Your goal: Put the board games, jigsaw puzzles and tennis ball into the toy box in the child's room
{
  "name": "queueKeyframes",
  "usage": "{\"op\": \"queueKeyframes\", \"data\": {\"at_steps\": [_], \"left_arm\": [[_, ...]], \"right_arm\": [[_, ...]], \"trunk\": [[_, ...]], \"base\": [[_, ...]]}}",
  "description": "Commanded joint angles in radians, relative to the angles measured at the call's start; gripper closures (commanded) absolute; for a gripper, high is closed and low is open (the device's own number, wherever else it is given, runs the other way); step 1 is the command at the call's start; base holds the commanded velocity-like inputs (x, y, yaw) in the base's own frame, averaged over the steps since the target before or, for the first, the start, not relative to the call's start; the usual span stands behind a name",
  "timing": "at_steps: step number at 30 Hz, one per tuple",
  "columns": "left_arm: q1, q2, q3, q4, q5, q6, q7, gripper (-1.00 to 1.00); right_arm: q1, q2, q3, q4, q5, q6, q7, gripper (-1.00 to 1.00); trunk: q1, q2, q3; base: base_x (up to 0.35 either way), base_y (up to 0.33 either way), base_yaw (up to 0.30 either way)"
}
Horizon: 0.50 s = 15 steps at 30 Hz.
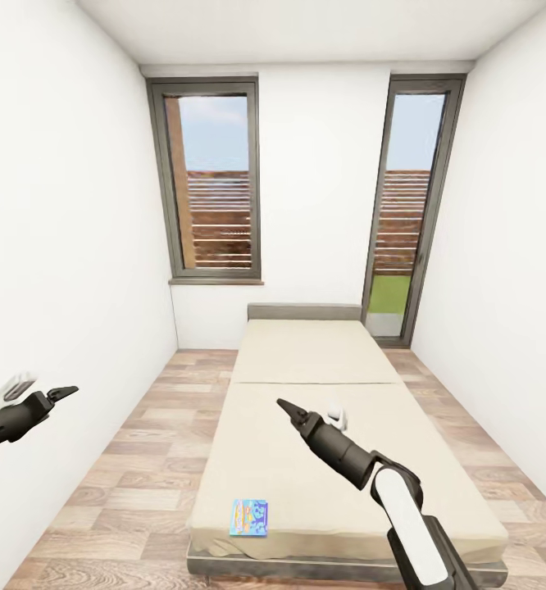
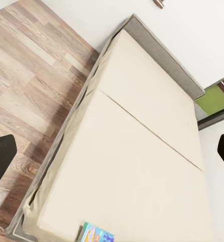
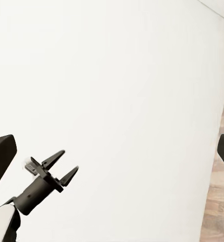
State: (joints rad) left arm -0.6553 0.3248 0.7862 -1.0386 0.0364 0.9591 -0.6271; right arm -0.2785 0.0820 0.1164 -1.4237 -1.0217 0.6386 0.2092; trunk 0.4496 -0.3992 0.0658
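Beige bed (image 1: 306, 426) is faced; one board game (image 1: 249, 518) lies near its foot. Both tools, left (image 1: 66, 392) and right (image 1: 285, 407), are held empty, jaws parted. Reaching down for the game is judged next.

A small flat rectangular board game box with a blue cover and orange-yellow art (image 1: 249, 518) lies flat near the foot edge of the large plain beige mattress bed with a low grey headboard (image 1: 306, 385). It sits toward the bed's left corner, slightly askew to the edge, well apart from the headboard.
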Motion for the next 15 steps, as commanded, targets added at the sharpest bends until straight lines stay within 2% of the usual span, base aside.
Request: {"op": "queueKeyframes", "data": {"at_steps": [1,5,9,15], "left_arm": [[-0.001,0.000,0.002,0.000,0.004,0.008,-0.002,-1.00],[0.000,0.000,0.002,0.000,0.003,0.010,-0.011,-1.00],[0.004,-0.003,0.001,0.000,-0.001,0.011,-0.024,-1.00],[0.023,-0.006,0.000,-0.004,-0.003,0.013,-0.036,-1.00]], "right_arm": [[0.000,-0.001,-0.005,0.001,-0.004,0.007,-0.002,-1.00],[0.006,-0.005,-0.014,0.005,-0.012,0.014,-0.012,-1.00],[0.047,-0.008,-0.025,0.007,-0.017,0.018,-0.017,-1.00],[0.106,-0.008,-0.070,0.009,-0.021,0.023,-0.017,-1.00]], "trunk": [[0.000,-0.001,0.000],[0.000,-0.001,0.000],[0.000,-0.001,0.000],[0.000,-0.001,0.000]], "base": [[0.000,0.000,0.000],[0.000,0.000,0.000],[0.000,0.000,0.000],[0.000,0.000,0.000]]}}
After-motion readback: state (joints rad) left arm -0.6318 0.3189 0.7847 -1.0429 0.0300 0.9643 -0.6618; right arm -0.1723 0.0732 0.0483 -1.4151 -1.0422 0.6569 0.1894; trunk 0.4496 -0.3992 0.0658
